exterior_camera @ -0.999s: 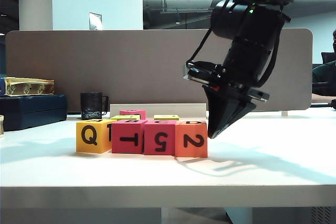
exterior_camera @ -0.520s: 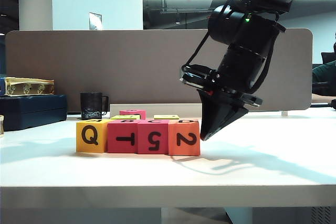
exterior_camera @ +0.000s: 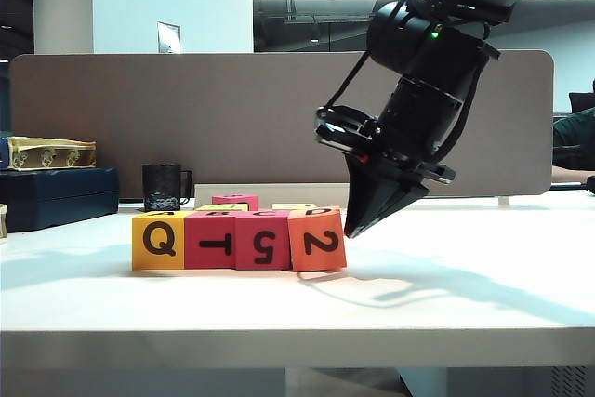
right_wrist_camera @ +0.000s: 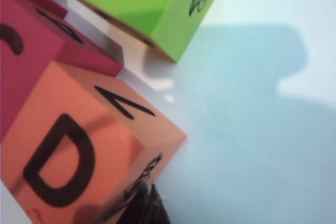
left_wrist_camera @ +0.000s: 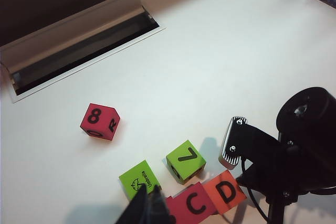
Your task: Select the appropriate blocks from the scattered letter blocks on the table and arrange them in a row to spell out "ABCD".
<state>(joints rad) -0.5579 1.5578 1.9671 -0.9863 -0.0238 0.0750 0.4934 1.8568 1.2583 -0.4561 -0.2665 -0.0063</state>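
From above, block point(left_wrist_camera: 226, 192) top: D

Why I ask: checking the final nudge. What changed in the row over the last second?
The right gripper, shut, pushed left against the orange block. The whole row slid left and closed up, and that block now sits tilted. The Q block, T block and 5 block kept their order. The left gripper, mug and table stayed put.
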